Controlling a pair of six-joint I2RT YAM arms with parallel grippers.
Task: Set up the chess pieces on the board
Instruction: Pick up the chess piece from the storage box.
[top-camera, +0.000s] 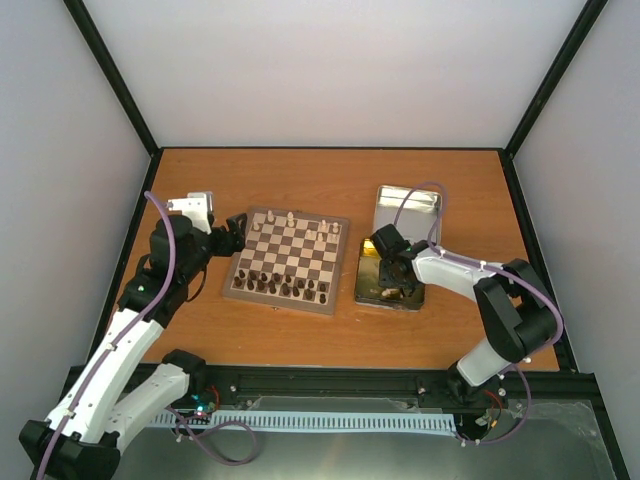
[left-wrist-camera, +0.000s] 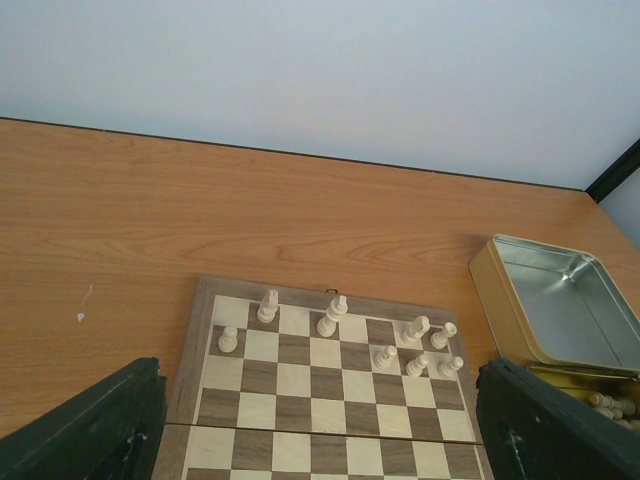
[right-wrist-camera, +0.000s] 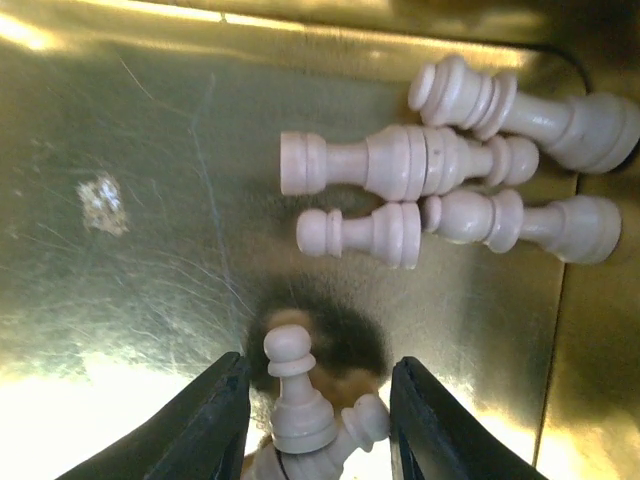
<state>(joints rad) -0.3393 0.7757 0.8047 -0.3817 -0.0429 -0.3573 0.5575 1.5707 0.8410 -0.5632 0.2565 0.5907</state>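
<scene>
The board (top-camera: 290, 262) lies at mid-table. Several cream-white chess pieces (top-camera: 291, 219) stand on its far rows; they also show in the left wrist view (left-wrist-camera: 330, 316). My left gripper (top-camera: 233, 236) is open and empty at the board's left edge. My right gripper (top-camera: 393, 283) is down inside the gold tin (top-camera: 365, 295). In the right wrist view it (right-wrist-camera: 318, 400) is open, with a cream pawn (right-wrist-camera: 292, 385) between the fingers and leaning on another piece. More cream pieces (right-wrist-camera: 400, 165) lie on the tin floor (right-wrist-camera: 130, 120).
Dark brown pieces (top-camera: 282, 286) fill the board's near rows. The silver tin lid (top-camera: 408, 212) lies behind the gold tin and shows in the left wrist view (left-wrist-camera: 560, 300). Black frame posts and white walls surround the table.
</scene>
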